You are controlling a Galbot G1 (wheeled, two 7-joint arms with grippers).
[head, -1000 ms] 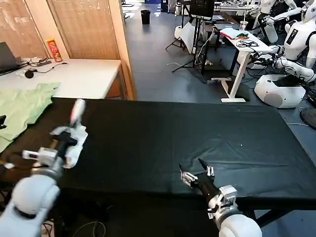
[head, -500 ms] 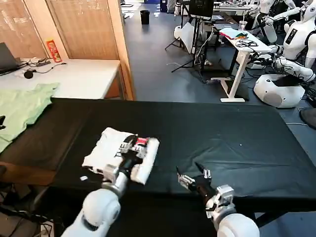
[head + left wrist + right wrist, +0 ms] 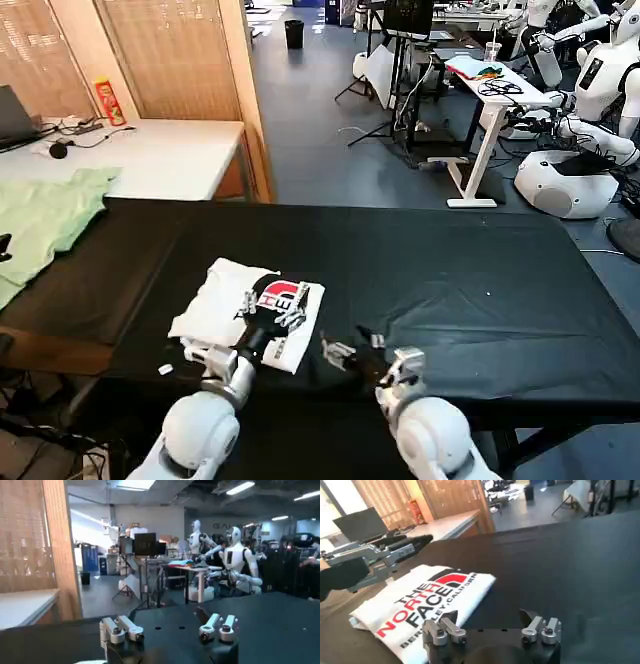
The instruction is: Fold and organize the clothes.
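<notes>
Lettering reads "THE NORTH FACE" in black and red across the folded white T-shirt (image 3: 422, 607), with a smaller line under it that I can only partly make out, ending in "CALIFORNIA". From my head camera the T-shirt (image 3: 232, 308) lies on the black table (image 3: 450, 270) at about 8 o'clock from the table's middle, near the front edge, folded into a rough rectangle with the red print patch facing up. My left gripper (image 3: 268, 309) sits over the shirt's printed end, arm reaching in from 7 o'clock at the bottom of the view, fingers spread wide well above the cloth, not touching it. The left wrist camera shows the same left gripper (image 3: 169, 629) with its two fingers well apart and nothing between them. My right gripper (image 3: 350, 350) hovers low over bare black cloth just beside the shirt's right edge, at roughly 6 o'clock on the table, arm coming up from the bottom of the view; its fingers are also spread, and the right wrist camera shows the right gripper (image 3: 491, 628) wide and empty, pointed toward the shirt. A pale green garment (image 3: 45, 222) lies at 9 o'clock, draped over the table's left end. A red can (image 3: 109, 101) stands on the white desk (image 3: 160, 155) behind at 11 o'clock.
</notes>
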